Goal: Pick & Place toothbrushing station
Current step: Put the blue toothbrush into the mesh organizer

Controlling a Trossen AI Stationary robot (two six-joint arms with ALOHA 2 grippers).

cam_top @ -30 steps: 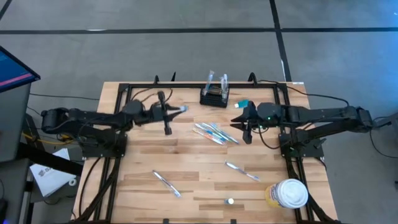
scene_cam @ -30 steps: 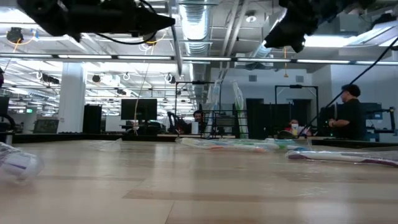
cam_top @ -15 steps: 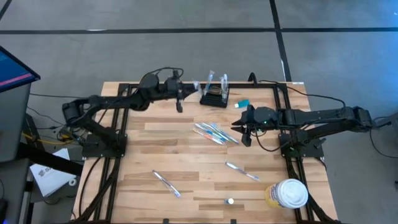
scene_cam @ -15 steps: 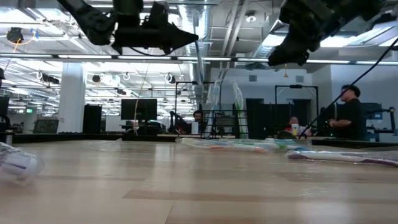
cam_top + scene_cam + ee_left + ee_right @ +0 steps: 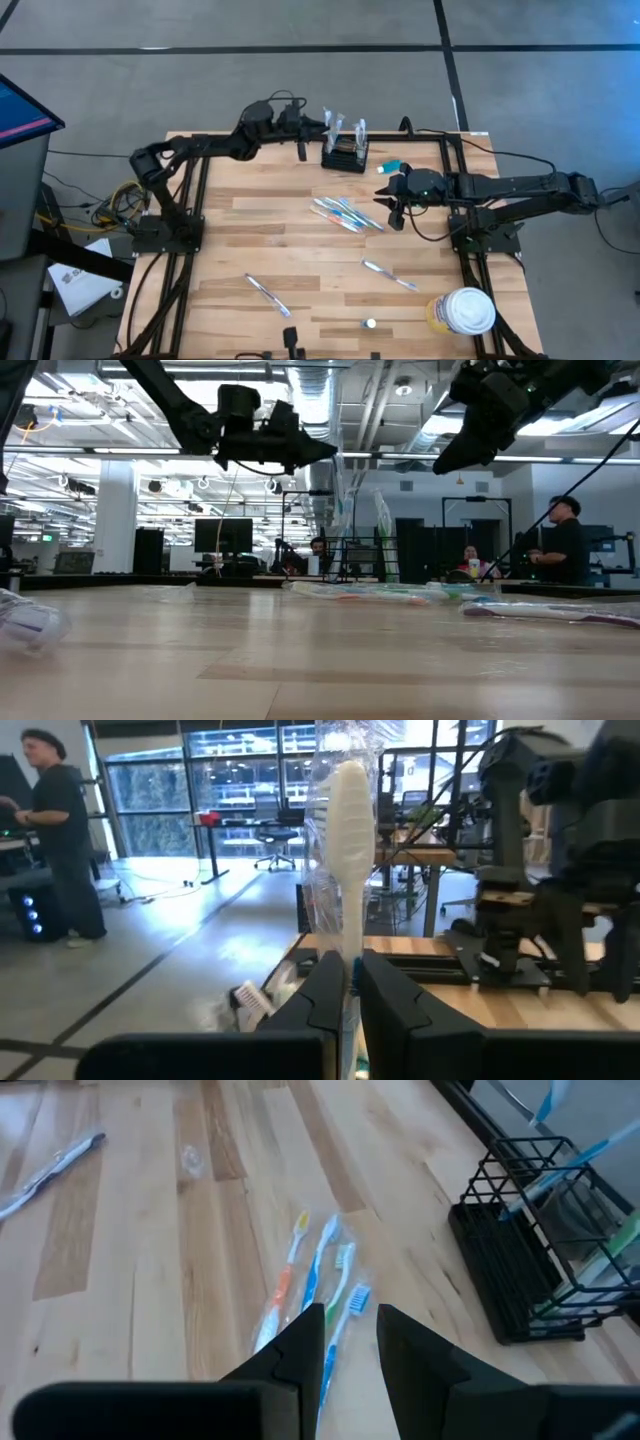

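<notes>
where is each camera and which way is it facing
High view: overhead, straight down on the table; both arms show.
Low view: at tabletop height, level across into the room; arms hang overhead.
Left wrist view: past the left gripper, shut on a wrapped toothbrush.
Right wrist view: down past the right gripper at loose toothbrushes.
Shared: black wire holder.

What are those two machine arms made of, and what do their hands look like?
Both are slim, dark, jointed arms on black frame stands, trailing black cables. The left gripper and the right gripper each end in two flat, dark, blunt fingers. No markings are legible.
</notes>
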